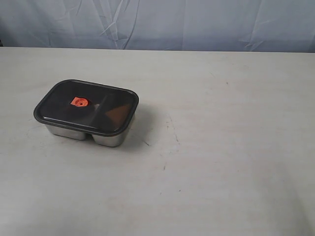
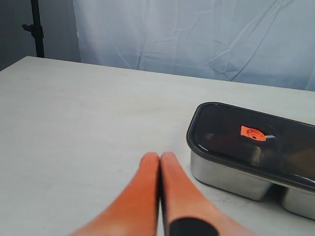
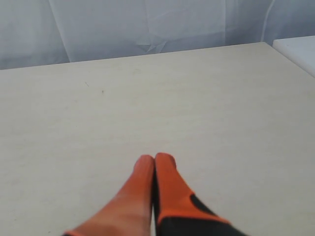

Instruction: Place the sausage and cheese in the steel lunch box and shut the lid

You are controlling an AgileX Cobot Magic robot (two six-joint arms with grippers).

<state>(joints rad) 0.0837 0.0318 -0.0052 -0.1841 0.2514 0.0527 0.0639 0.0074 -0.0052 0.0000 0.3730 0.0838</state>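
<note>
The steel lunch box (image 1: pixel 73 132) stands on the left half of the table with the dark smoky lid (image 1: pixel 106 101) sitting flat on it, orange valve (image 1: pixel 78 102) on top. The sausage and the cheese are hidden; only dim shapes show through the lid. Neither gripper appears in the exterior view. In the left wrist view my left gripper (image 2: pixel 159 156) is shut with nothing in it, its orange fingers pressed together a short way off the steel lunch box (image 2: pixel 226 172) and the lid (image 2: pixel 221 137). My right gripper (image 3: pixel 154 158) is shut and empty over bare tabletop.
The pale table (image 1: pixel 221 147) runs to a wrinkled blue-white cloth backdrop (image 1: pixel 172 24). A dark stand (image 2: pixel 35 27) rises beyond the table's far corner in the left wrist view. A white surface (image 3: pixel 298 51) adjoins the table's edge in the right wrist view.
</note>
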